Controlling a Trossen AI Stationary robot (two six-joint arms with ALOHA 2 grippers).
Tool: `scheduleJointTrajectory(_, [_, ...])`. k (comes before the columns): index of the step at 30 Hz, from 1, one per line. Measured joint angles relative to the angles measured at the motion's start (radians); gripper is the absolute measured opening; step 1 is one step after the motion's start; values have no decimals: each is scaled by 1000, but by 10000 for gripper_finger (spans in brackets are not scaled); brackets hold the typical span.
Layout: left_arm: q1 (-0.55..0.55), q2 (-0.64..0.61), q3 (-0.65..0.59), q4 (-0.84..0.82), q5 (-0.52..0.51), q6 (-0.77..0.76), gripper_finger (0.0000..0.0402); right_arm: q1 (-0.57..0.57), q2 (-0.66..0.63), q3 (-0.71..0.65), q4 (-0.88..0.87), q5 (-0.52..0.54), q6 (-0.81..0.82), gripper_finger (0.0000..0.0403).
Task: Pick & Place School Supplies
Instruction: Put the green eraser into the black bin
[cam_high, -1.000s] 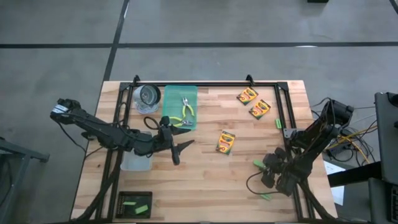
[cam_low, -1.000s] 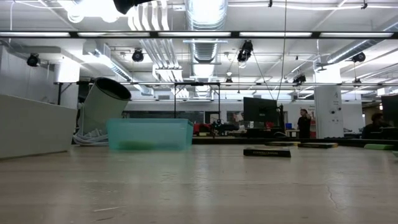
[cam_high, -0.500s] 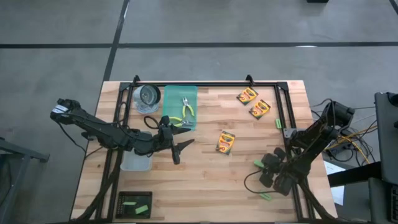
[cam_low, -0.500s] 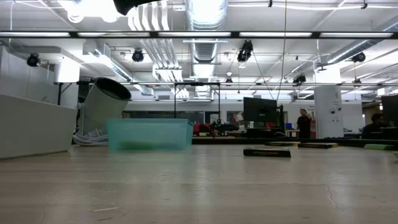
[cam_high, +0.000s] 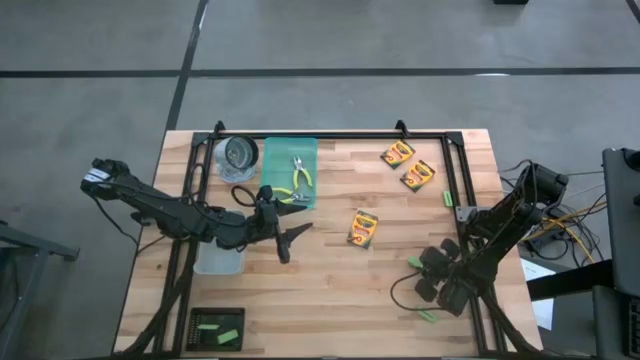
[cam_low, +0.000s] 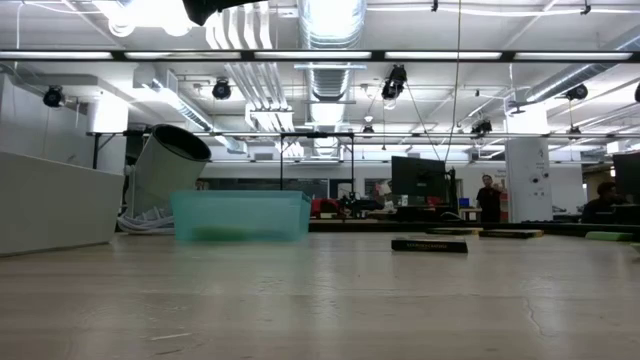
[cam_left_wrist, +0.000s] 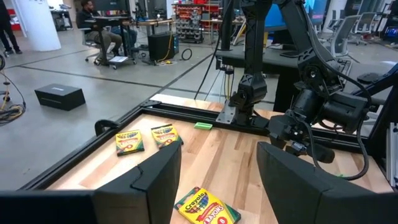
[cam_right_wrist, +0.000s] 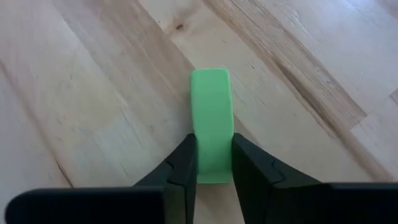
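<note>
Landmark: the teal tray (cam_high: 290, 158), holding pliers (cam_high: 299, 173). Just below the tray, the left gripper (cam_high: 290, 238) hovers with fingers spread wide, holding nothing. Right of the tray, one crayon box (cam_high: 363, 228) lies mid-table; two more boxes (cam_high: 408, 165) lie farther right, near the table's far edge. Farthest from the tray, near the table's right front corner, the right gripper (cam_right_wrist: 214, 169) has its fingers pressed on both sides of a green block (cam_right_wrist: 211, 121) lying on the wood.

There are three crayon boxes (cam_high: 398, 153) (cam_high: 418, 175) (cam_high: 363, 228) and two pliers (cam_high: 300, 172) (cam_high: 290, 198). There are five green blocks (cam_high: 449, 198) (cam_high: 463, 211) (cam_high: 413, 263) (cam_high: 428, 316), one tray (cam_high: 271, 150) and two bins (cam_high: 220, 263).
</note>
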Motion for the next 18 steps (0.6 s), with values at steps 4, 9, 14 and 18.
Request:
scheduleJointTrajectory(4, [0, 0, 0, 0, 0, -2, 216, 0, -6, 0, 3, 1, 43, 73])
scheduleJointTrajectory(9, [0, 0, 0, 0, 0, -28, 216, 1, -29, 8, 13, -5, 74, 73])
scheduleJointTrajectory(14, [10, 0, 0, 1, 0, -176, 216, 0, -41, 41, 5, 45, 67, 73])
scheduleJointTrajectory(18, [36, 0, 0, 1, 6, -440, 216, -1, -52, 78, -2, 154, 65, 73])
